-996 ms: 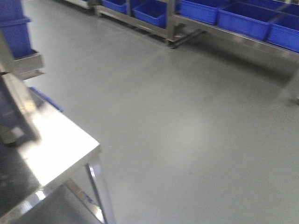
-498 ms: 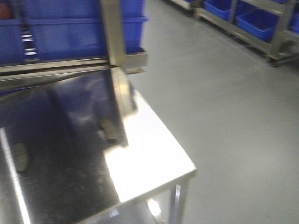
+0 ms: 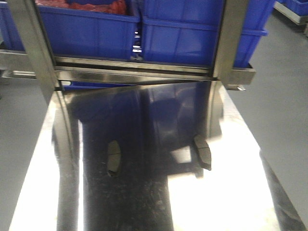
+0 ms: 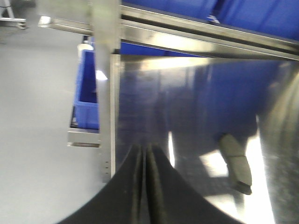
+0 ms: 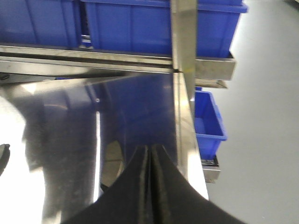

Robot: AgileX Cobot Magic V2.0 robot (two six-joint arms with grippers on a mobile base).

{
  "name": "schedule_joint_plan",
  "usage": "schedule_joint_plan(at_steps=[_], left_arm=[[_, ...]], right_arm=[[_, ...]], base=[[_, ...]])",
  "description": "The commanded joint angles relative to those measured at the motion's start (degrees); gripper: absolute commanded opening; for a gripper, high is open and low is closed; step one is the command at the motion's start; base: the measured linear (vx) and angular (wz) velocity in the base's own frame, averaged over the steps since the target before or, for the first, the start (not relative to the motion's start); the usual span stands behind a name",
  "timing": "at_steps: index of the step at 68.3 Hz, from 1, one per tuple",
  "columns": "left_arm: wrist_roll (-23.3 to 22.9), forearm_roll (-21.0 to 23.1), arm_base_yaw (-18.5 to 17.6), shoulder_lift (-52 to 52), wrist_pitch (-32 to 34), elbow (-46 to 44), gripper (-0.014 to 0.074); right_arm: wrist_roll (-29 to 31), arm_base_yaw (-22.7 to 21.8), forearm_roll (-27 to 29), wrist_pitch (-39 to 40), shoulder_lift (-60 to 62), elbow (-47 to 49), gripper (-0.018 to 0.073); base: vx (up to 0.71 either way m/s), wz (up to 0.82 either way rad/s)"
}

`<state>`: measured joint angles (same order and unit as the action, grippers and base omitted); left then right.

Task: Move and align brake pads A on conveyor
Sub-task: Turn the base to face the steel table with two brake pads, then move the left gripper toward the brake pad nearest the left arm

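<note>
Two dark grey brake pads lie flat on the shiny steel table [image 3: 144, 207]: one at the left [image 3: 113, 158] and one at the right [image 3: 202, 151]. My left gripper [image 4: 143, 148] is shut and empty above the table's left edge, with a pad [image 4: 236, 162] to its right. My right gripper [image 5: 149, 149] is shut and empty near the table's right edge. A pad [image 5: 113, 163] lies just left of it, partly hidden by the fingers. A dark edge of another pad [image 5: 3, 156] shows at the far left. The conveyor is out of view, and so are the grippers in the front view.
Blue bins [image 3: 192, 36] stand on a steel shelf rail [image 3: 144, 72] behind the table, between two upright posts [image 3: 231, 38]. A blue bin [image 4: 88, 91] sits low beside the table's left side and another [image 5: 208, 116] beside its right. Grey floor surrounds the table.
The front view has swung from open floor onto the steel table. The table and blue bins now fill the frame, and two pads have come into view.
</note>
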<state>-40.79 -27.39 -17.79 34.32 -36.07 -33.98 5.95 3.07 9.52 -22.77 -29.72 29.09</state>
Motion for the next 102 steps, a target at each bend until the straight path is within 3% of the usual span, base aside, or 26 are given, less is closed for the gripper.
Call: schedule_joint_plan(at_steps=[1, 102], left_arm=[[-0.25, -1.23, -0.16, 0.14, 3.37, -1.50, -0.0006], [-0.25, -1.23, -0.16, 0.14, 3.37, -1.50, -0.0006]], right_arm=[[0.72, -0.35, 0.01, 4.07, -0.31, 1.53, -0.0010], [0.72, -0.35, 0.01, 4.07, -0.31, 1.53, -0.0010]], base=[[0.10, 0.37], [0.02, 0.04]])
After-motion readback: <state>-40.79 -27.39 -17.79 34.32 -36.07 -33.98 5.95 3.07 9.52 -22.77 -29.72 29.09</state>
